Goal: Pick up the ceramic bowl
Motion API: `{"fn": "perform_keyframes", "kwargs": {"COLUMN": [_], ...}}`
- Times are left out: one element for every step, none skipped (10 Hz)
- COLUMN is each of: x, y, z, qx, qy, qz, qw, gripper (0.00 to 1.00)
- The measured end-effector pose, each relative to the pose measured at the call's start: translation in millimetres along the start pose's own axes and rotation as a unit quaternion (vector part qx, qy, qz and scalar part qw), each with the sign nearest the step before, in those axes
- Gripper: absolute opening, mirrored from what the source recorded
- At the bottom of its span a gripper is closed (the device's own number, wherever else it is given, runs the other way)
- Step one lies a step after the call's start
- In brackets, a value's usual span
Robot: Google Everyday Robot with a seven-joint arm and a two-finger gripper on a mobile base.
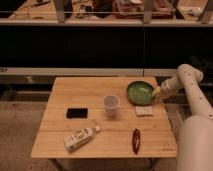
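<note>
In the camera view, a wooden desk (60,125) is seen from above and in front. The green bowl (139,92) is found upright near the desk's far right corner. The gripper (158,93) is placed at the bowl's right rim, at the end of the white arm (192,92) that runs along the right edge of the view. Whether the gripper touches the rim or is only just beside it cannot be told, but it is partly open.

A clear plastic cup (110,104) stands to the left of the bowl, apart from it. A small pale pad (144,110) lies just in front of the bowl. Farther toward the near side lie a flat black slab (77,113), a pale packet (80,139) and a thin red thing (136,140), all well apart from the bowl.

The bowl is judged to be stiff and rather heavy for its width, as glazed ceramic usually is. The glossy glaze is likely to be slippery, and the bowl would probably chip or break if dropped on the wood. The rim on the right side, nearest the gripper, is judged the best place to take hold, with the wall pinched between inside and outside. Held from one side only, the bowl may tip downward on its far side, so a firm pinch and a slow, level lift are called for.
</note>
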Motion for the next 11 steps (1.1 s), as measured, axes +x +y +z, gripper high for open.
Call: {"fn": "perform_keyframes", "kwargs": {"x": [2,4,9,13,17,19,21,22,22,22,21], "y": [2,2,-1,-3,-5,-5,-4,-3,-1,2,4], "z": [2,5,9,12,16,18,22,24,25,25,25], "qx": [-0.002,-0.003,-0.004,-0.004,0.0,0.003,0.007,0.008,0.01,0.014,0.017], "qy": [0.003,0.004,0.008,0.011,0.014,0.016,0.017,0.017,0.017,0.016,0.014], "qz": [0.002,0.003,0.004,0.006,0.011,0.015,0.021,0.024,0.029,0.036,0.04], "qw": [1.0,1.0,0.9999,0.9999,0.9998,0.9998,0.9996,0.9995,0.9994,0.9991,0.9989], "gripper": [0.42,0.42,0.42,0.42,0.42,0.42,0.42,0.42,0.42,0.42,0.42]}}
